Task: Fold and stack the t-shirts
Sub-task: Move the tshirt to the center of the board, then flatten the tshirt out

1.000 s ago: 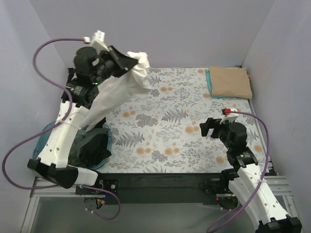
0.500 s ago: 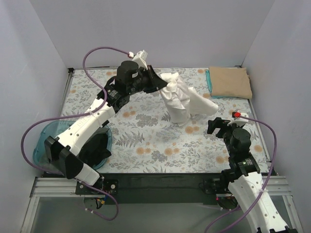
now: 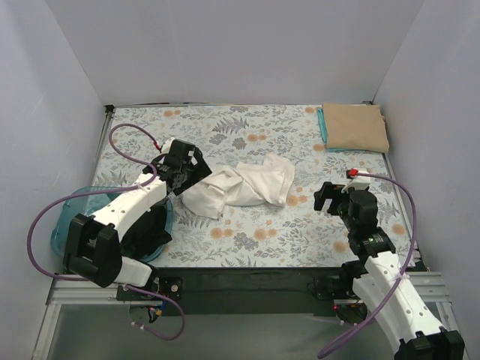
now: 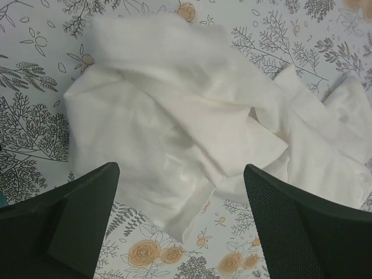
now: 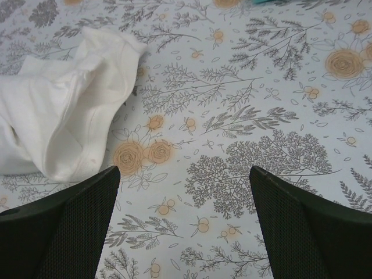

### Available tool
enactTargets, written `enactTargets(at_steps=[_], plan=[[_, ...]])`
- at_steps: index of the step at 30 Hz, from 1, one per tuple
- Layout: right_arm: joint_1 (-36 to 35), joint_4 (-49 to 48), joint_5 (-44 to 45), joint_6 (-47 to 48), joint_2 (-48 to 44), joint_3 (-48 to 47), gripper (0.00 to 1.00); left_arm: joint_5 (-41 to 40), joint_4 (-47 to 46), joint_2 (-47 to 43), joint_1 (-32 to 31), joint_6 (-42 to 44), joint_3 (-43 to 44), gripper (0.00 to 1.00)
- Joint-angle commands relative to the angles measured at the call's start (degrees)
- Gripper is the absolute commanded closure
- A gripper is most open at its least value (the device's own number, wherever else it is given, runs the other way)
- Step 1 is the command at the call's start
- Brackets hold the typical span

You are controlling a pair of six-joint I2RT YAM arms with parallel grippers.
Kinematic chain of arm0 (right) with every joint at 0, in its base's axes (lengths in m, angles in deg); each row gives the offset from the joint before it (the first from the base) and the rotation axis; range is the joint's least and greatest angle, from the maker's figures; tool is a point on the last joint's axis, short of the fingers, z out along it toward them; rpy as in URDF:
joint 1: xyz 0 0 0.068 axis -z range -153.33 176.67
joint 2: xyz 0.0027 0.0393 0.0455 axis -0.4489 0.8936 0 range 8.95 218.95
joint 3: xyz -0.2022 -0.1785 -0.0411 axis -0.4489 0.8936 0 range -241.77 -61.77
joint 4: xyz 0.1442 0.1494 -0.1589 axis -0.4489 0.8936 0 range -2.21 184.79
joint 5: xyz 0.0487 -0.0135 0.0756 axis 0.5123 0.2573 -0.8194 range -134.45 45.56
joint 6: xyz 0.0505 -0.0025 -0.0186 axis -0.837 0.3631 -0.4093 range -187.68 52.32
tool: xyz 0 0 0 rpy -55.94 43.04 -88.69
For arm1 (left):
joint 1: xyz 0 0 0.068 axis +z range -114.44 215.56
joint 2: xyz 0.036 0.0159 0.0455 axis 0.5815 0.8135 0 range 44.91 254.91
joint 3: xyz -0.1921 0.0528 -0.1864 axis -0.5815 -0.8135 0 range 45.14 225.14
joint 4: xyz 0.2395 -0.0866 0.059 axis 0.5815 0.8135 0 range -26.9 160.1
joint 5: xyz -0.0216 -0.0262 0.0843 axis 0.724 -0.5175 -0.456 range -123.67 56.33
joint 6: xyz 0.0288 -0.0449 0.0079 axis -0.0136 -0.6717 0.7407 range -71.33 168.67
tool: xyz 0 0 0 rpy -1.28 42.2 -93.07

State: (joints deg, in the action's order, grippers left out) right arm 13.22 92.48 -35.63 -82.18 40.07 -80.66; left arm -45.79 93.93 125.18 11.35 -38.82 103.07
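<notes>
Opening my left gripper (image 3: 193, 171), I dropped the crumpled cream-white cloth t-shirt (image 3: 244, 186) left of my right gripper (image 3: 328, 196), jaws also apart; folding could start.

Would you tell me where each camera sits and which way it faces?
Top external: above and behind the left arm and right arm, both in view, looking down on the floral table cover.
Left wrist: on the left arm, looking down at the crumpled white t-shirt; its open fingers frame it.
Right wrist: low, facing across the table cover; its open fingers show.
All three views share the t-shirt.
</notes>
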Motion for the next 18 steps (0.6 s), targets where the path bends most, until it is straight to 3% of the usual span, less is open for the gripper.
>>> enactTargets(at_steps=[1,7,10,18], plan=[[0.3,-0.8,-5.0,1.7,2.8,-2.9,0.02,-1.9,0.2,-3.4,-0.8,-1.3,-1.2,0.12],[-1.2,-1.0,-14.5,1.7,8.9,-5.4,0.02,5.1,-0.7,-4.7,-0.8,-2.6,-5.7,0.12],[-4.6,-2.0,-13.4,1.1,12.2,-6.9,0.02,7.0,-0.4,-6.3,-1.7,-2.7,-9.4,0.12],[-14.2,-9.8,-12.5,-2.3,22.4,-10.9,0.02,8.3,-3.1,-7.1,-11.9,-5.9,-14.7,0.12]])
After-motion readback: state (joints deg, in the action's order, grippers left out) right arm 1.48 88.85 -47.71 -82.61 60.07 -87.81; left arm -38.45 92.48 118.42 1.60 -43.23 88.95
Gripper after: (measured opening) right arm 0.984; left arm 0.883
